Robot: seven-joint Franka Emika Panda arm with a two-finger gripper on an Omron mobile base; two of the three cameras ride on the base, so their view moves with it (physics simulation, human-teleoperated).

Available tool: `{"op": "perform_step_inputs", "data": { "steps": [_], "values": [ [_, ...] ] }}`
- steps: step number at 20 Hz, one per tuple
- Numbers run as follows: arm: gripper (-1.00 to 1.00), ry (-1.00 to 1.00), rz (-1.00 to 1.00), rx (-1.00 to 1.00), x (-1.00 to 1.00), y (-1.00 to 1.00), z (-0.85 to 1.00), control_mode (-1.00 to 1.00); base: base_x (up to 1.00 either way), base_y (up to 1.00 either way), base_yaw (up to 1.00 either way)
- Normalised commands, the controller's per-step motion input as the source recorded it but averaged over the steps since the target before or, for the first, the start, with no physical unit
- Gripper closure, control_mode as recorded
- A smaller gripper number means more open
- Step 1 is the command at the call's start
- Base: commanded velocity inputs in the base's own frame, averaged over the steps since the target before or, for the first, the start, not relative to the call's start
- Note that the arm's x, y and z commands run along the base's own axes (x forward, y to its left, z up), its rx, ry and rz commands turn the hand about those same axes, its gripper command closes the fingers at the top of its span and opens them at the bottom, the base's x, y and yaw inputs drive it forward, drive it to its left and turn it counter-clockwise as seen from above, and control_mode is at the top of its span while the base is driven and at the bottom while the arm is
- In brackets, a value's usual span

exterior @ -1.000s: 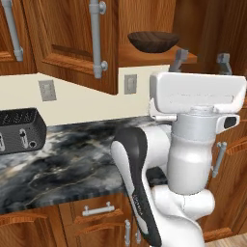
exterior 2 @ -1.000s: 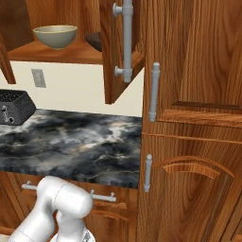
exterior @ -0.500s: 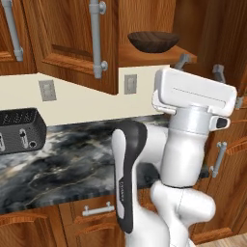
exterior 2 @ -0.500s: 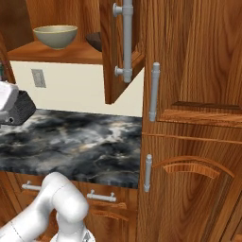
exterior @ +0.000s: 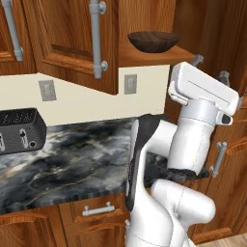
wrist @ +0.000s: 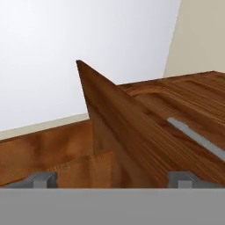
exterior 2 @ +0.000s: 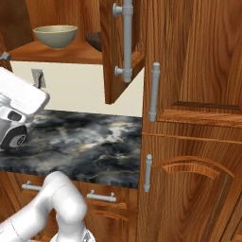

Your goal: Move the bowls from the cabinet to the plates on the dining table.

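Movement: rising and tipping back, the white arm is carrying its hand up toward the cabinet point(exterior: 67, 43) shelf, compared with a moment earlier.
Pincer: standing wide with nothing between the tips, pincer point(wrist: 112, 179) pointing at the edge of the open cabinet door.
Progress: barely starting; both bowls are sitting on the cabinet shelf, neither one lifted, and everything with the plates is waiting.
Dark bowl: dark brown bowl point(exterior: 154, 41) is resting upright at the shelf's front edge, above the hand.
Pale bowl: beige-cream bowl point(exterior 2: 56, 36) is standing upright on the same shelf, apart from the dark one.
Below the cabinet: marble counter point(exterior: 72, 159) is carrying a black toaster point(exterior: 19, 131).
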Motion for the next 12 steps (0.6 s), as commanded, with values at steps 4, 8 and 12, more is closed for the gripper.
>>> {"op": "perform_step_inputs", "data": {
  "steps": [4,8,12],
  "values": [
    [-1.0,0.25,0.09,0.3,-0.01,-0.1,-0.15,-1.0,0.0,0.0,0.0],
    [-1.0,0.31,0.12,0.34,0.0,0.0,-0.36,-1.0,0.0,0.0,0.0],
    [-1.0,0.36,0.13,0.39,0.0,0.0,-0.48,-1.0,0.0,0.0,0.0]
  ]
}}
